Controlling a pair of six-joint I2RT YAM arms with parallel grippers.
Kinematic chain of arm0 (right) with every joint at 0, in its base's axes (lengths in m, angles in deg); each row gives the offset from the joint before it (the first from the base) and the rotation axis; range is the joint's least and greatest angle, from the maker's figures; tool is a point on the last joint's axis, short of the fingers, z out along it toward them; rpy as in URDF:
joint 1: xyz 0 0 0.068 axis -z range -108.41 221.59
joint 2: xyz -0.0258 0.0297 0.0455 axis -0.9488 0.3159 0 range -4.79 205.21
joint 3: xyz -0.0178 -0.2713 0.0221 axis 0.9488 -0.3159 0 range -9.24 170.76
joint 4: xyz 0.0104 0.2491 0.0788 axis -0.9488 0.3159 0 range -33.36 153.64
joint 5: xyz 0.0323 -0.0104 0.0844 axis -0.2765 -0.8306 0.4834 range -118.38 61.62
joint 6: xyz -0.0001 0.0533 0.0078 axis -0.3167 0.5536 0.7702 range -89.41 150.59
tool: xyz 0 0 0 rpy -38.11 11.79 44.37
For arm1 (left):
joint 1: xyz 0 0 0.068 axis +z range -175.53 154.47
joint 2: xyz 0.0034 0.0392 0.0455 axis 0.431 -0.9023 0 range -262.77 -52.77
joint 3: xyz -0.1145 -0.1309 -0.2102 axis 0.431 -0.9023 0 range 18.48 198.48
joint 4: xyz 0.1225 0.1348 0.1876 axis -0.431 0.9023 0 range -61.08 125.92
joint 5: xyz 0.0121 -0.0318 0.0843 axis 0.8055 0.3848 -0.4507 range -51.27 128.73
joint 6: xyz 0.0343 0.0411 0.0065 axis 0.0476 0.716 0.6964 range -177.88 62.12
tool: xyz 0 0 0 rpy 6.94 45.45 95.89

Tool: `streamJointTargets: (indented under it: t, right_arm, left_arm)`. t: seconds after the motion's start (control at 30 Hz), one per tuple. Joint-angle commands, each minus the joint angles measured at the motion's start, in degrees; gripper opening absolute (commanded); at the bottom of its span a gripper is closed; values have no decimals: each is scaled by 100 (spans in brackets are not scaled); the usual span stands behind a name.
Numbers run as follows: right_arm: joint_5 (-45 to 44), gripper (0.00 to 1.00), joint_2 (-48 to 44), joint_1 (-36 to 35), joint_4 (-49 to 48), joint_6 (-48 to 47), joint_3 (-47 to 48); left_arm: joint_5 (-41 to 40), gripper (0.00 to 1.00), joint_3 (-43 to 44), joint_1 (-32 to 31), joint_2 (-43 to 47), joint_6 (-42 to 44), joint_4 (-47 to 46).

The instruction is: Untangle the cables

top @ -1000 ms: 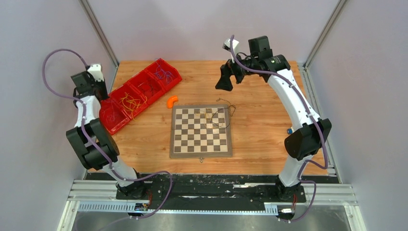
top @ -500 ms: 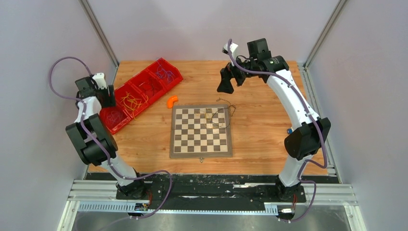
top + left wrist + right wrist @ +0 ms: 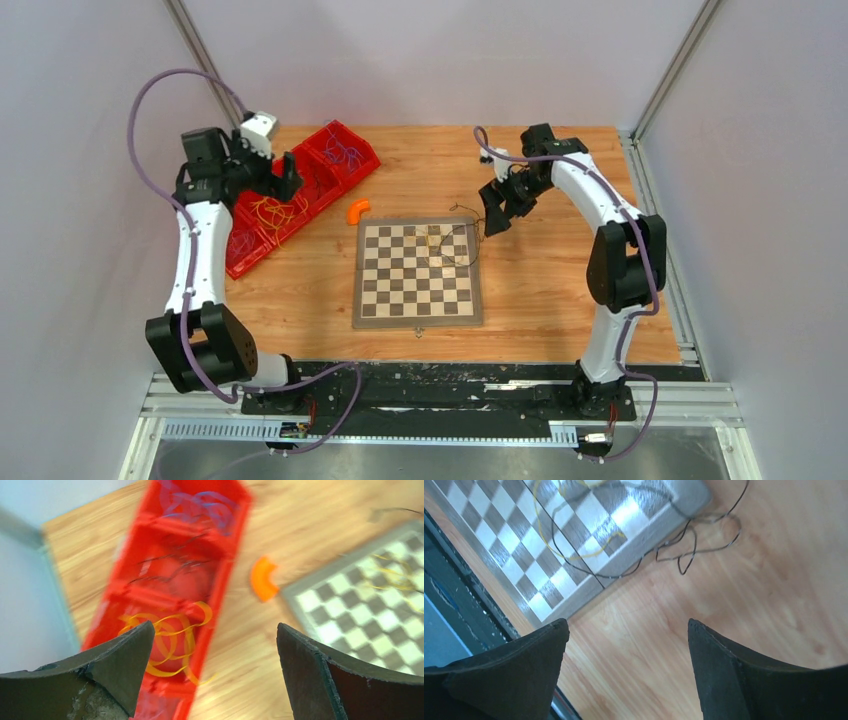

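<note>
A tangle of thin yellow and black cables [image 3: 452, 240] lies on the far right corner of the chessboard [image 3: 400, 295], and one black loop [image 3: 686, 547] spills onto the wood. The yellow cable [image 3: 574, 550] curls over the squares. My right gripper [image 3: 495, 215] hangs just right of that tangle, open over bare wood [image 3: 627, 622], with nothing between its fingers. My left gripper [image 3: 285, 175] is open and empty [image 3: 215, 627] above the red bins [image 3: 322, 135]. The bins hold yellow cables [image 3: 170, 635], black cables [image 3: 170, 565] and purple-blue cables [image 3: 200, 502].
A small curved orange piece [image 3: 357, 210] lies on the wood between the bins and the chessboard, also in the left wrist view [image 3: 262, 577]. Grey walls close in the left, right and far sides. Metal rails run along the near edge [image 3: 440, 400].
My left arm has swung from the bins' left end to over their middle, and its jaws have opened. My right arm has come down and nearer, to beside the tangle at the board's corner.
</note>
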Motion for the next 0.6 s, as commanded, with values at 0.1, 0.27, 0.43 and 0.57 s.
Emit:
streamJointTargets:
  t: [0.1, 0.27, 0.43, 0.57]
  right_arm:
    - [-295, 83, 541, -55, -490, 215, -424]
    - [24, 82, 1046, -50, -1108, 716, -200]
    - [378, 73, 1548, -59, -1520, 1138, -22]
    - [943, 24, 1649, 22, -1475, 1030, 95]
  left_arm:
    - [1002, 100, -184, -1215, -50, 502, 763]
    - [849, 100, -161, -1690, -134, 317, 901]
    - [496, 100, 37, -1924, -216, 248, 1017]
    - [238, 100, 300, -1925, -275, 372, 1306]
